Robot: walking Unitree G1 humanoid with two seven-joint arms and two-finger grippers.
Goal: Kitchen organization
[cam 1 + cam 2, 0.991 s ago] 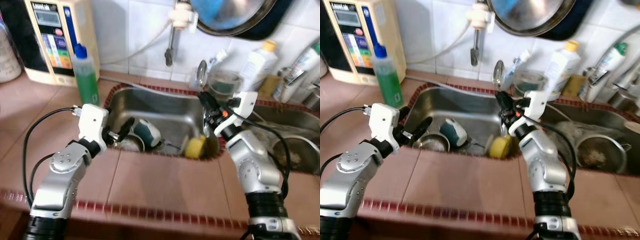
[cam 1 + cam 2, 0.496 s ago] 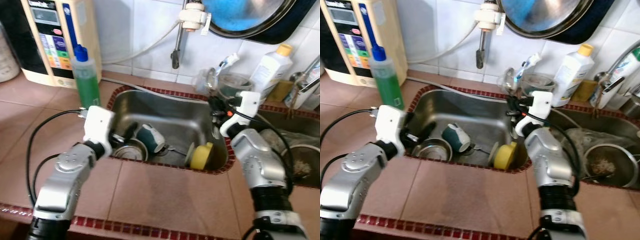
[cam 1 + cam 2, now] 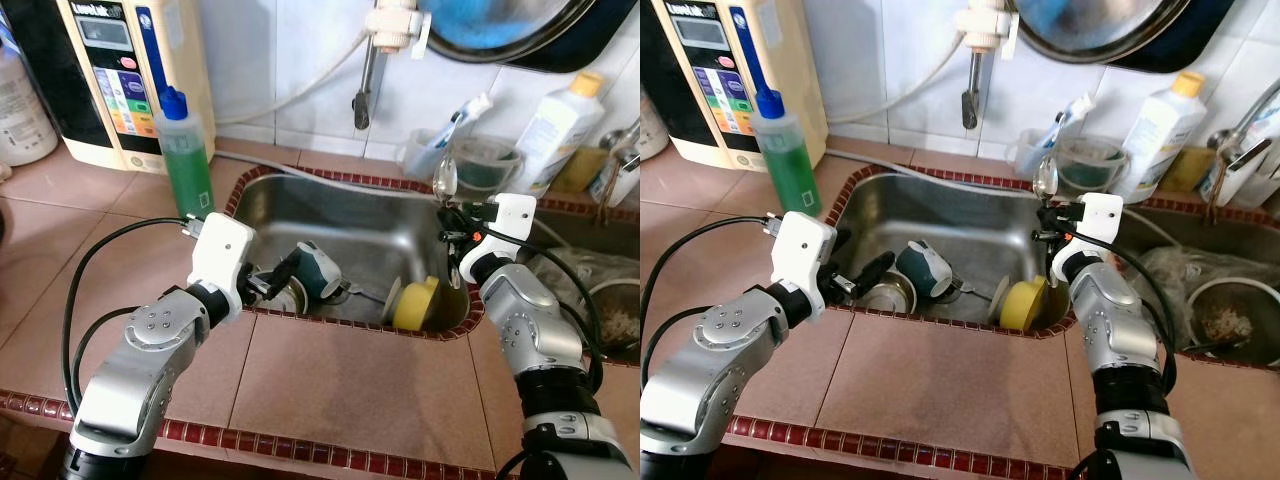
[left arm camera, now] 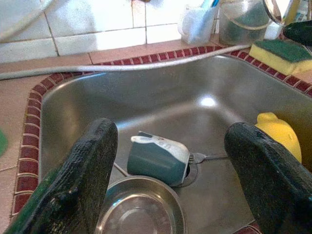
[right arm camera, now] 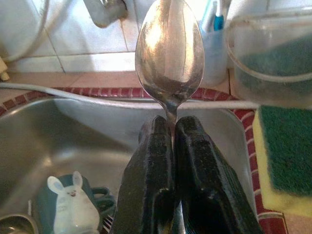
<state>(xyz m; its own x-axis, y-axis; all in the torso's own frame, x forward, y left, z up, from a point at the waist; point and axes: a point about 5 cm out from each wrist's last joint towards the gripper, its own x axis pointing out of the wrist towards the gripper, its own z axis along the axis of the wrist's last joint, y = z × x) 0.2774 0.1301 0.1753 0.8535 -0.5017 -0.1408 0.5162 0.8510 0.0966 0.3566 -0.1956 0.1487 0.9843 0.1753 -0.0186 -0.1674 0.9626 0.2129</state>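
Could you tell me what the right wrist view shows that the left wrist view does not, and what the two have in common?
The right wrist view shows the right tool shut on the neck of a spoon, bowl upward, and the white rabbit figure on the teal mug. The left wrist view shows the left tool open above a steel bowl, a yellow cup and a fork. Both show the sink, the teal mug lying on its side, and the sponge on the rim.

Light: bright, even daylight.
Glare: white highlight on the sink [image 4: 207, 101] floor; sheen on the spoon [image 5: 169, 53].
Focus: wrist-view fingers [image 4: 85, 180] soft; glass jar [image 5: 273, 53] blurred.
Shadows: faint.
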